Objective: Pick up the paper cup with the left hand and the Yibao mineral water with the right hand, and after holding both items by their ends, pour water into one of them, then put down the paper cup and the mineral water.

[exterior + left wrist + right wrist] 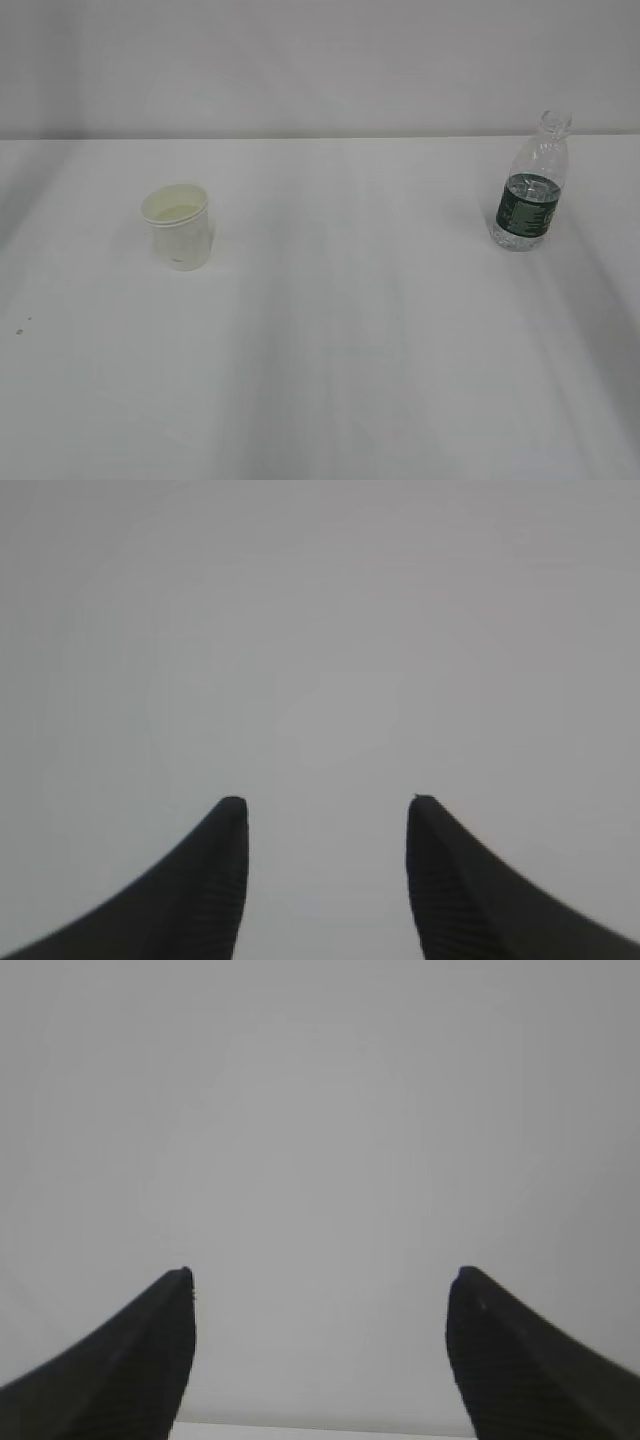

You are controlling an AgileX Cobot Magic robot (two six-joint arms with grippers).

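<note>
Now the paper cup (178, 229) and the Yibao mineral water (530, 190) stand upright, well apart, on the white table (350, 350). Both the left hand (328, 805) and the right hand (322, 1275) have their jaws spread and hold nothing.

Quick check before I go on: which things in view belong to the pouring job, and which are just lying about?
Belongs to the job:
paper cup, upright on the left
Yibao mineral water, upright on the right, uncapped
left hand, open, empty
right hand, open, empty

Just lying about:
small dark specks on the white table, near its left edge
</note>
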